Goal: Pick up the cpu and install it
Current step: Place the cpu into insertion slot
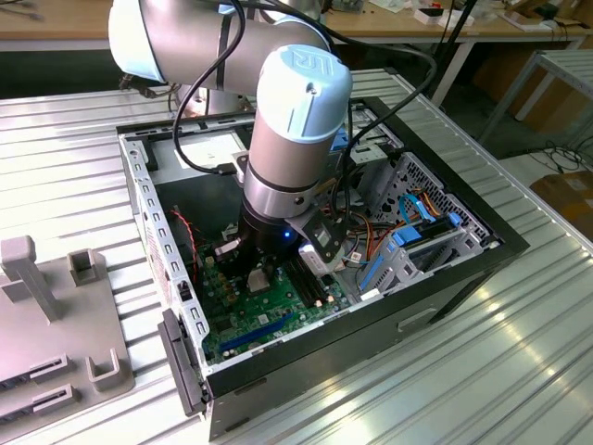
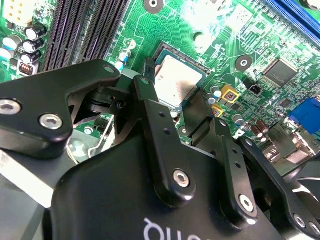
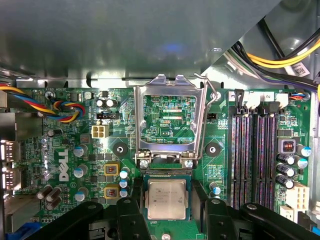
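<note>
First wrist view: the cpu (image 3: pixel 166 199) lay flat in its socket on the green motherboard (image 3: pixel 220 170), silvery face up. Your gripper (image 3: pixel 167 206) stood over it with the fingers (image 3: pixel 131 217) apart, one on each side, and an edge of the socket showed between each finger and the chip. The gripper appeared to be holding nothing. The second wrist view showed the same straddle. Beside the socket, the hinged metal frame (image 3: pixel 166 81) stood raised and was not yet closed over the chip. In the exterior view, your arm reached down into the open computer case (image 1: pixel 371 324) on the ribbed tabletop (image 1: pixel 482 371). By these pictures the pick-up and placing looked done, while the clamping down did not.
</note>
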Controlling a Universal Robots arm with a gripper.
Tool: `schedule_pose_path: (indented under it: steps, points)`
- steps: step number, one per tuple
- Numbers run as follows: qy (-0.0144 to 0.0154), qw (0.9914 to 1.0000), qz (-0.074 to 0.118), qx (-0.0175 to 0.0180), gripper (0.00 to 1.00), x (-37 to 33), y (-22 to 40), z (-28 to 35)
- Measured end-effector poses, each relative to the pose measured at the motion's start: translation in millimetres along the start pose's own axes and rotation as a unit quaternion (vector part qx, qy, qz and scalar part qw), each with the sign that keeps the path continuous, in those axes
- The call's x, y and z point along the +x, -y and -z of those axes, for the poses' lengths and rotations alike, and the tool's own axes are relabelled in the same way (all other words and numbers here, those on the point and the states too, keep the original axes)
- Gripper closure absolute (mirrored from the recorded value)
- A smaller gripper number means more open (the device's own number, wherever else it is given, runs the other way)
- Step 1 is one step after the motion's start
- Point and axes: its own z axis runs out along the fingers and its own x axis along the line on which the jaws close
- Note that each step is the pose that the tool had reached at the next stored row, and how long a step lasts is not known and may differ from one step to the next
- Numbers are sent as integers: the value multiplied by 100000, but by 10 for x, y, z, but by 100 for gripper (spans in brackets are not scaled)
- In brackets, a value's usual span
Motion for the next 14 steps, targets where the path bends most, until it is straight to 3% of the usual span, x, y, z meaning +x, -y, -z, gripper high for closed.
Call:
schedule_pose_path:
  steps: [14]
  points:
    - [-2, 100000, 223, 5, 53, 0, 0, -3]
